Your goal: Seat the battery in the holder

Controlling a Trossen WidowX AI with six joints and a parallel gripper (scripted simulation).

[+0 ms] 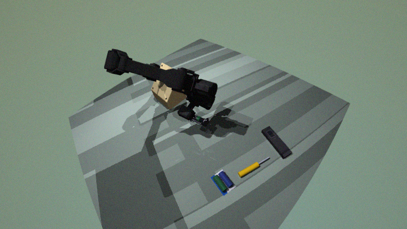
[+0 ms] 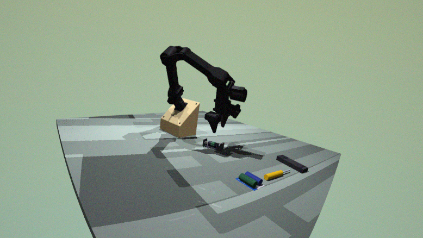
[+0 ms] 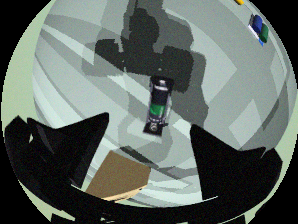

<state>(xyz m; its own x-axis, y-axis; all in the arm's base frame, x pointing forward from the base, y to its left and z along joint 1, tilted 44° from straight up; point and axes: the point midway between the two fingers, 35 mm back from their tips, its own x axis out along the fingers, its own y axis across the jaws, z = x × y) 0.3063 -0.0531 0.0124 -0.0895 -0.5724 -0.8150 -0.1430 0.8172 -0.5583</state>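
The battery [image 1: 198, 118] [image 2: 212, 143] [image 3: 157, 109], dark with a green band, lies lengthwise in the small black holder [image 1: 205, 122] [image 2: 221, 145] [image 3: 151, 131], between its two raised end walls. It looks in line with the holder in the wrist view. Whether it is fully down, touches the spring or sits under the lip is too small to tell. My gripper [image 2: 218, 129] [image 3: 150, 123] is open and empty above the holder, with its fingers wide apart and clear of both battery and holder.
Toward the table's front edge lie a green and a blue cell [image 1: 223, 180] [image 2: 250, 179] on a blue-and-white card, a yellow-handled screwdriver [image 1: 248, 169] [image 2: 273, 175] and a long black bar-shaped device [image 1: 277, 142] [image 2: 292, 163]. The arm's tan base [image 1: 168, 96] [image 2: 187, 121] stands behind the holder.
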